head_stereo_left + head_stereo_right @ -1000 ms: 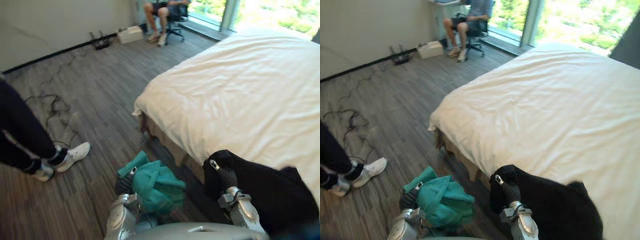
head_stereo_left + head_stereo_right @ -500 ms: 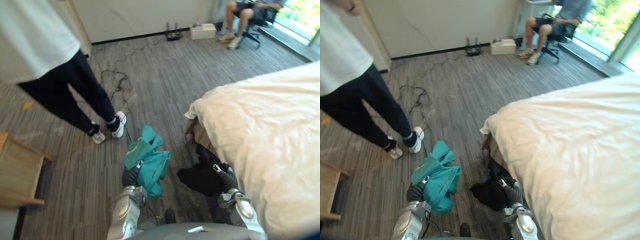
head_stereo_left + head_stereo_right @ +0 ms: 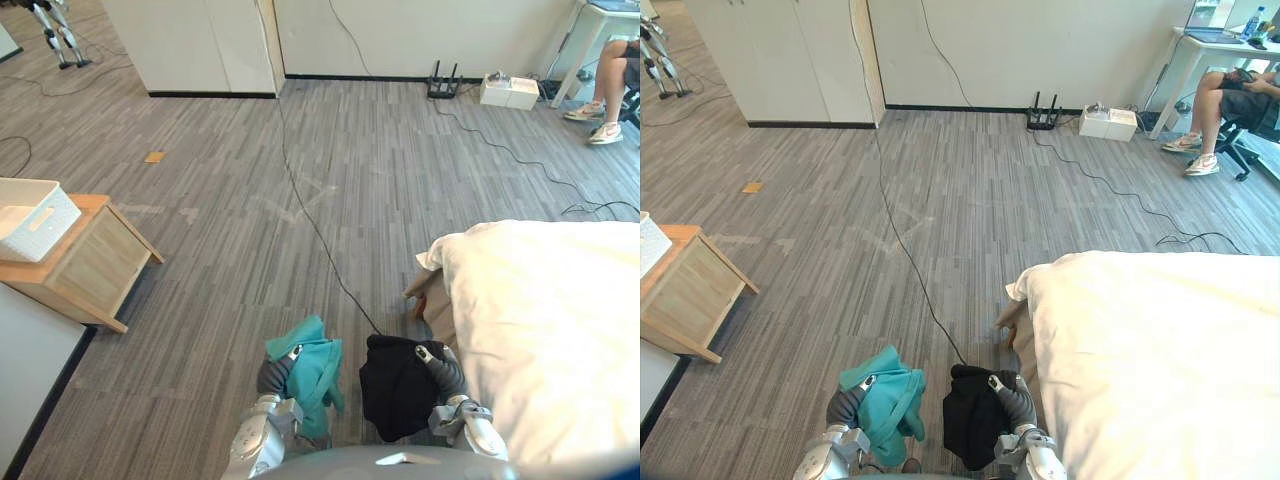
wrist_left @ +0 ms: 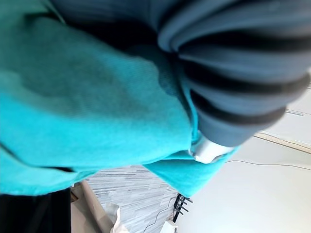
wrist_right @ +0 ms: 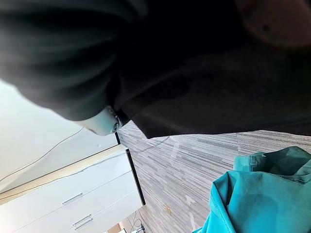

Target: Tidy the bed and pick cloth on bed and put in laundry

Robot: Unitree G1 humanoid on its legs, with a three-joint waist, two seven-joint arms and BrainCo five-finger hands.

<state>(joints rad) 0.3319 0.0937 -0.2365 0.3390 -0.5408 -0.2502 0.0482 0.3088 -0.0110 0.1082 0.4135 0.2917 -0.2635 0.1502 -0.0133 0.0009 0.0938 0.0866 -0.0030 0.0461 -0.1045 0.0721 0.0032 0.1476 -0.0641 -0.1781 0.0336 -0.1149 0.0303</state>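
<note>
Teal cloth (image 3: 312, 368) bunched over left hand (image 3: 272, 376), black cloth (image 3: 395, 390) over right hand (image 3: 447, 372); both grips hidden, cannot tell.

A black cable (image 3: 322, 240) crosses the grey floor (image 3: 200, 200) toward the white cabinets (image 3: 780, 60). A router (image 3: 1043, 117) and a white box (image 3: 1108, 122) sit by the far wall, near a seated person (image 3: 1228, 100). A wooden stand (image 3: 85, 265) stands at left.

We see the teal cloth (image 4: 92, 111) bunched against the ribbed cover of our left hand (image 4: 233, 97); grey floor (image 4: 127, 190) shows beyond.
</note>
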